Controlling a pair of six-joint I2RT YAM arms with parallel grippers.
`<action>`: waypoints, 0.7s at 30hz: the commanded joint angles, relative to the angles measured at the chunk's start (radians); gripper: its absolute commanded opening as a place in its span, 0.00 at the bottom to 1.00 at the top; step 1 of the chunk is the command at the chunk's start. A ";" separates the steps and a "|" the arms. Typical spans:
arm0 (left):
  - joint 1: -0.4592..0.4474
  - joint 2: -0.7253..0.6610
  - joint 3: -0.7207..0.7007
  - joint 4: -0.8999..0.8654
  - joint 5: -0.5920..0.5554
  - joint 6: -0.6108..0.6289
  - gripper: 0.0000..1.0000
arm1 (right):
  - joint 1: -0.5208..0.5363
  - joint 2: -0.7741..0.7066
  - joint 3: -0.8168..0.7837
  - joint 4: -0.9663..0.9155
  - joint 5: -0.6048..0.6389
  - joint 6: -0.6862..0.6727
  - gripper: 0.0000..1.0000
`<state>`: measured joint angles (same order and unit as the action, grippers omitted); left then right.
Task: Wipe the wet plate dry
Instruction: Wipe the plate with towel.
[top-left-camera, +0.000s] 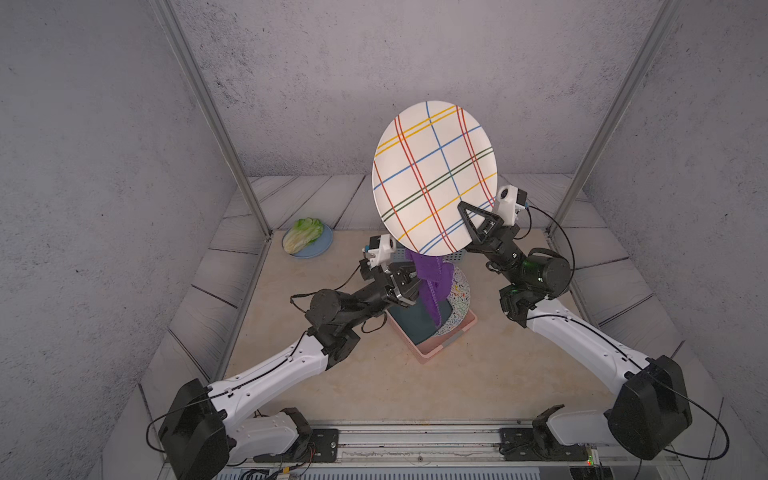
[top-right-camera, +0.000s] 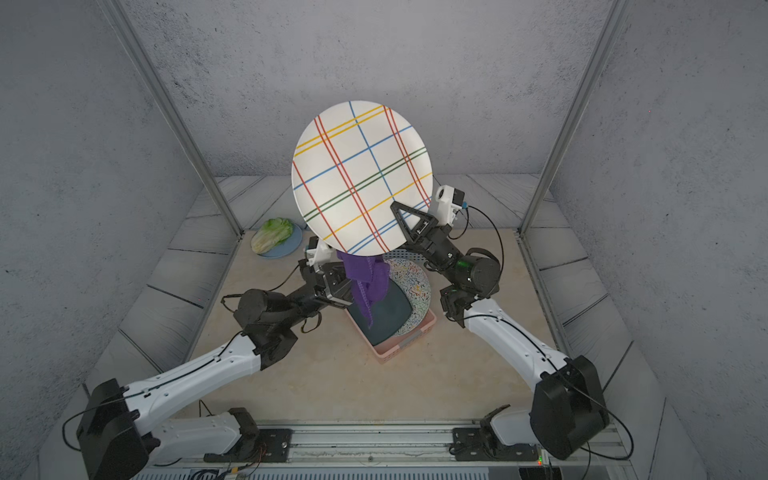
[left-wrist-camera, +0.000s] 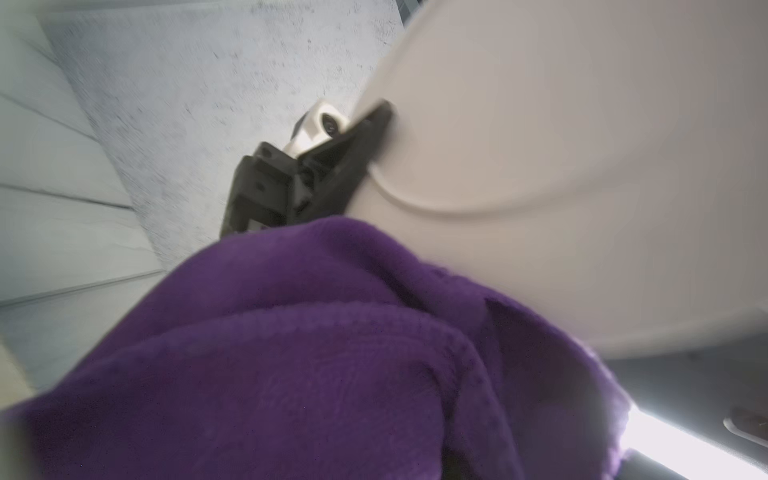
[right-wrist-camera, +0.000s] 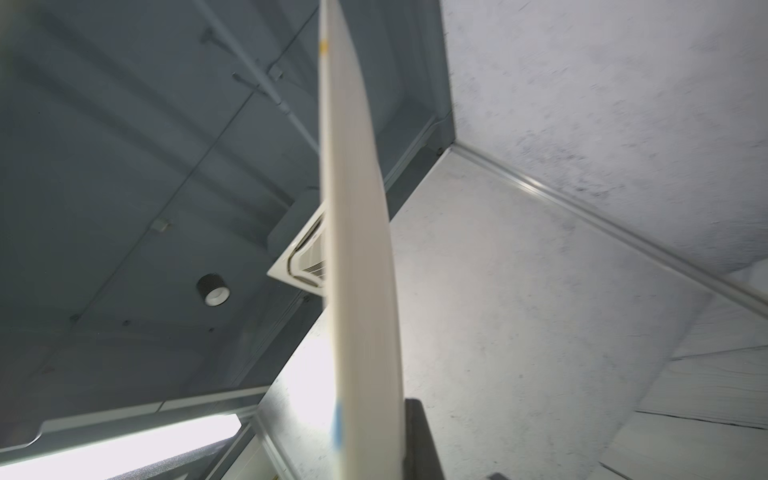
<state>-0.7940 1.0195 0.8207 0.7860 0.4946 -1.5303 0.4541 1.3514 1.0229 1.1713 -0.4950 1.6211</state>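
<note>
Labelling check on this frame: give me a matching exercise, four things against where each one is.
Things:
1 striped plate
2 purple cloth
3 lettuce
4 pink basket

Places:
A on the blue plate
B in the left gripper
C standing on the table
D held up by the right gripper

Pairs: 1-D, 2-B, 3-A, 4-C

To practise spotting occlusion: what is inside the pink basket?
A dark dish and a speckled plate sit in the pink basket. The purple cloth hangs over part of both; whatever lies beneath them cannot be seen.
</note>
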 joint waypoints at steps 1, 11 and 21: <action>0.008 -0.196 0.176 -0.703 -0.090 0.570 0.00 | -0.001 -0.088 -0.034 -0.228 0.000 -0.141 0.00; 0.006 -0.009 0.492 -1.312 -0.669 1.140 0.00 | 0.146 -0.205 0.023 -0.633 -0.032 -0.491 0.00; -0.148 0.165 0.448 -1.253 -0.562 1.153 0.00 | 0.221 -0.205 0.058 -0.652 -0.001 -0.537 0.00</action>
<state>-0.8860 1.1286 1.2984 -0.4103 -0.0391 -0.4004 0.6403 1.1725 1.0035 0.3500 -0.4484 1.0836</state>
